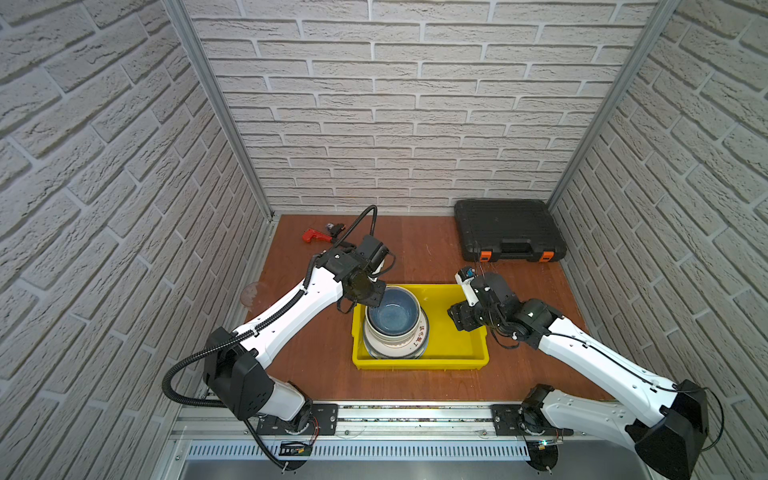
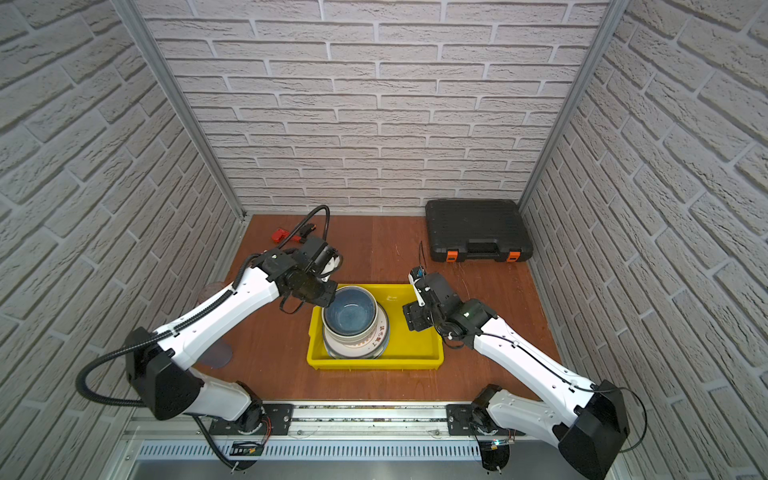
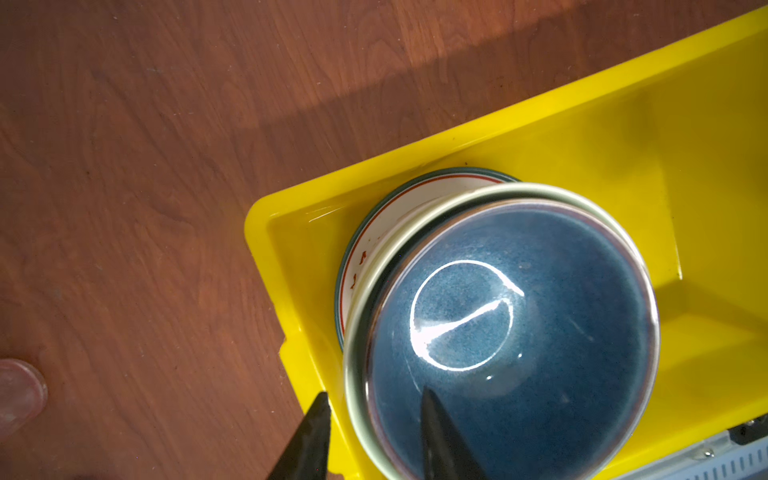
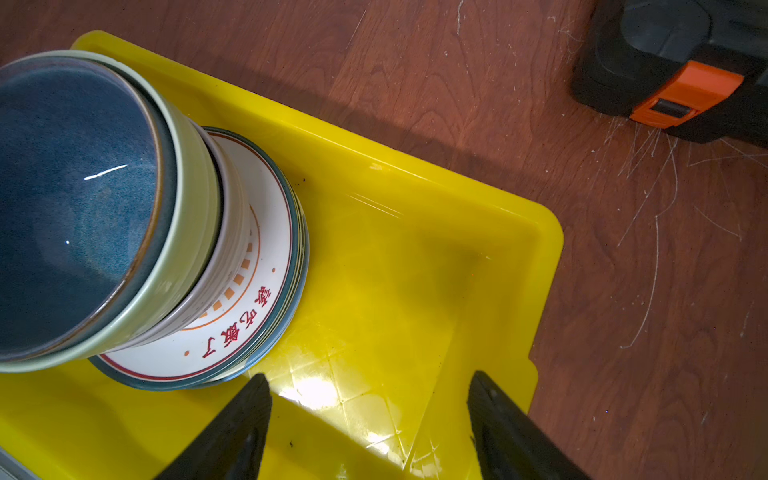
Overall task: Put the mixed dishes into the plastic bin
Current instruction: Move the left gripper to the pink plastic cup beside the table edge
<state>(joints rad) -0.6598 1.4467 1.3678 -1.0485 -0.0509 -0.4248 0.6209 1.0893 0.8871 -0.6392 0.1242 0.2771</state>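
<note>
Left gripper hung parted, straddling blue bowl rim, not pinching. Bowl sat nested in green bowl inside yellow bin. Right gripper gaped empty over bin floor. We judged tumbler next — upright, outboard of left gripper, left arm nearer.

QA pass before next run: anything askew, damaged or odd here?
Nothing spilled. The dark-blue glazed bowl, nested in the pale-green bowl, looks off-centre on the white printed plate, crowded into one end of the yellow plastic bin. White scratches mark the wooden table beside the black plastic case.
</note>
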